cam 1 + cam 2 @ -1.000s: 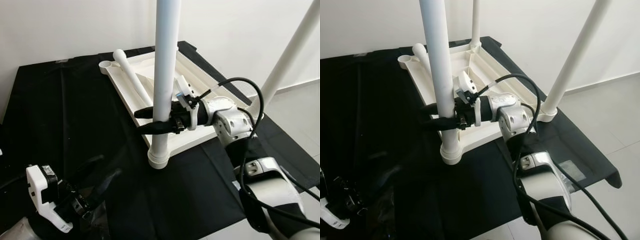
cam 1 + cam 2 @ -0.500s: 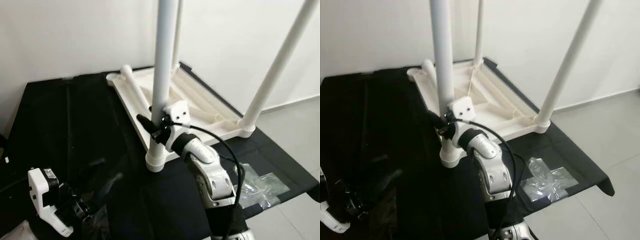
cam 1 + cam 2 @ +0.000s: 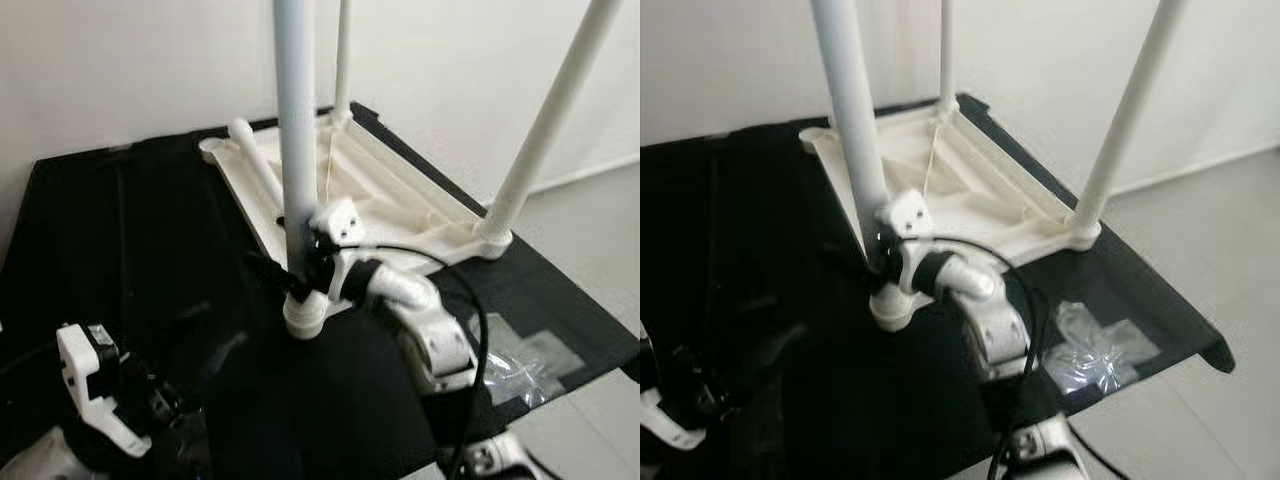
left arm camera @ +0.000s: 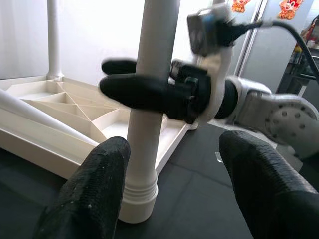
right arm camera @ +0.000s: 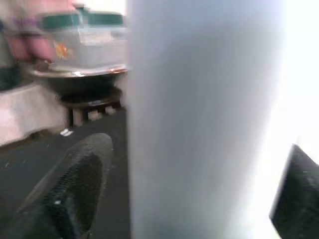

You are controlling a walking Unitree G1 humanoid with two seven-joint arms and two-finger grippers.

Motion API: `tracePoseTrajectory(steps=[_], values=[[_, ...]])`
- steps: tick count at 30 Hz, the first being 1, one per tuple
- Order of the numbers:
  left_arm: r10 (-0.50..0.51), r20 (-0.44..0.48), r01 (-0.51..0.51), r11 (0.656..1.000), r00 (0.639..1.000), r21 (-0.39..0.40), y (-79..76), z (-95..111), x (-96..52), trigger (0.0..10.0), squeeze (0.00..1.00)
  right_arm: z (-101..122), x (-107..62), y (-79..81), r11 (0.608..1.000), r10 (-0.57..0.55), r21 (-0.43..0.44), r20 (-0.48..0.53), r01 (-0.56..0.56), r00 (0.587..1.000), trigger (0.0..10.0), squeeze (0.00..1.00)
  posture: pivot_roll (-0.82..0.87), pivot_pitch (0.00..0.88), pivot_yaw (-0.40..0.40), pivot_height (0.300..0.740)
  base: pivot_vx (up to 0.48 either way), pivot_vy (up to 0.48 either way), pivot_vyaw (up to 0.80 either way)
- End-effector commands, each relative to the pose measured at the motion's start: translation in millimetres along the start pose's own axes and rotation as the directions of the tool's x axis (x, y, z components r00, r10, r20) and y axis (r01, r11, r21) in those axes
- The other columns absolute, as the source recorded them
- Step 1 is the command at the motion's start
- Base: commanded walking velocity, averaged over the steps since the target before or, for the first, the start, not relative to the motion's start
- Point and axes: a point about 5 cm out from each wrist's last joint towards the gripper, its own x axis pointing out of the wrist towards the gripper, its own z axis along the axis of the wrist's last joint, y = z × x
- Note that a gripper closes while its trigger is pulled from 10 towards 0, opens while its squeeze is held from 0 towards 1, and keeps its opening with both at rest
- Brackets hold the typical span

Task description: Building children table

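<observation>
At the near leg [image 3: 296, 130] low on its shaft, the right gripper [image 3: 285, 275] has its black jaws open around the smooth white tube, just above the ribbed collar where the tube enters the corner socket. Left eye view: the children's table top [image 3: 390, 195], moulded white plastic with ribbed triangular cells, lies upside down on the black cloth [image 3: 130, 230] covering the bench. Three round legs stand upright from its corners; a fourth loose leg [image 3: 255, 165] lies tilted across the underside. The left gripper [image 3: 205, 350] hovers low over the cloth, near the socket, jaws released and holding nothing.

Right eye view: a crumpled clear plastic bag [image 3: 1095, 350] lies on the cloth near the bench's right edge.

Left wrist view: two textured, rounded black fingers [image 4: 94, 194] stand apart, framing the leg's base; the right gripper's matte fingers flank the tube above.

Right wrist view: blurred white tube [image 5: 199, 124] sits between its dimpled black pads [image 5: 75, 189].
</observation>
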Motion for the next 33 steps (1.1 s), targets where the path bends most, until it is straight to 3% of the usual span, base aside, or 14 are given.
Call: tracePoseTrajectory(steps=[1, 3, 4, 6, 9, 10, 15, 16, 19, 20, 21, 26, 33], values=[[0.0, -0.025, 0.0, 1.0, 1.0, -0.009, 0.4, -2.2, -2.5, 10.0, 0.0, 9.7, -1.8, -5.5, 0.983, 0.183, -0.031, 0.016, -0.183, 0.983, 10.0, 0.79, 0.03, 0.122, -0.007, 0.74, 0.0, 0.0, 0.0], [0.002, -0.027, -0.002, 1.0, 1.0, -0.007, 0.3, -1.9, -3.1, 10.0, 0.0, 14.4, -4.8, -11.3, 0.968, 0.248, -0.045, 0.007, -0.248, 0.969, 10.0, 0.79, 0.03, 0.122, -0.007, 0.74, 0.0, 0.0, 0.0], [0.006, -0.028, -0.006, 1.0, 1.0, -0.005, 0.4, -1.3, -4.3, 10.0, 0.0, 18.0, -7.2, -19.8, 0.95, 0.304, -0.064, -0.02, -0.305, 0.952, 10.0, 0.0, 0.04, 0.125, -0.01, 0.74, 0.0, 0.0, 0.0], [0.014, -0.031, -0.014, 1.0, 0.999, 0.001, 0.9, 0.2, -7.0, 10.0, 0.0, 21.9, -8.9, -31.7, 0.929, 0.363, -0.06, -0.056, -0.366, 0.93, 10.0, 0.0, 0.04, 0.129, -0.011, 0.74, 0.0, 0.0, 0.0], [0.02, -0.034, -0.02, 1.0, 0.999, 0.005, 1.0, 1.3, -8.9, 10.0, 0.0, 24.6, -9.6, -36.9, 0.911, 0.407, -0.04, -0.066, -0.41, 0.911, 10.0, 0.0, 0.05, 0.133, -0.013, 0.74, 0.0, 0.0, 0.0], [0.026, -0.04, -0.026, 1.0, 0.999, 0.01, 0.6, 3.0, -12.1, 10.0, 0.0, 28.1, -8.9, -43.2, 0.888, 0.457, -0.021, -0.082, -0.46, 0.886, 10.0, 0.0, 0.05, 0.135, -0.013, 0.74, 0.0, 0.0, 0.0], [0.032, -0.046, -0.031, 0.999, 0.998, 0.015, 0.1, 4.5, -15.3, 10.0, 0.0, 30.4, -7.1, -46.2, 0.873, 0.484, -0.015, -0.097, -0.487, 0.87, 10.0, 0.0, 0.06, 0.142, -0.015, 0.74, 0.0, 0.0, 0.0], [0.037, -0.052, -0.036, 0.999, 0.998, 0.023, -0.2, 6.8, -18.1, 10.0, 0.0, 31.5, -5.8, -49.1, 0.858, 0.51, -0.003, -0.104, -0.513, 0.854, 9.3, 0.0, 0.07, 0.145, -0.02, 0.74, 0.0, 0.0, 0.0], [0.039, -0.054, -0.038, 0.999, 0.998, 0.027, -0.5, 7.6, -18.9, 10.0, 0.0, 31.5, -5.8, -50.7, 0.849, 0.525, -0.001, -0.106, -0.528, 0.845, 9.3, 0.0, 0.07, 0.146, -0.021, 0.74, 0.0, 0.0, 0.0], [0.043, -0.053, -0.041, 0.998, 0.998, 0.036, -0.4, 10.2, -20.4, 10.0, 0.0, 30.8, -5.1, -51.8, 0.843, 0.534, 0.002, -0.111, -0.537, 0.838, 2.5, 0.0, 0.07, 0.147, -0.024, 0.74, 0.0, 0.0, 0.0], [0.044, -0.053, -0.041, 0.998, 0.998, 0.046, -1.3, 13.4, -21.7, 10.0, 0.0, 29.3, -4.8, -52.5, 0.828, 0.558, 0.012, -0.113, -0.561, 0.822, 0.0, 0.0, 0.07, 0.153, -0.024, 0.74, 0.0, 0.0, 0.0], [0.042, -0.048, -0.039, 0.997, 0.998, 0.067, -3.1, 21.1, -24.3, 10.0, 0.0, 20.8, -7.1, -51.8, 0.799, 0.6, 0.04, -0.124, -0.6, 0.79, 0.0, 0.0, 0.07, 0.155, -0.028, 0.74, 0.0, 0.0, 0.0], [0.046, -0.045, -0.042, 0.996, 0.998, 0.077, -2.9, 22.0, -26.5, 10.0, 0.0, 12.2, -12.1, -54.1, 0.815, 0.579, 0.059, -0.128, -0.576, 0.805, 0.0, 0.0, 0.05, 0.153, -0.031, 0.74, 0.0, 0.0, 0.0]])
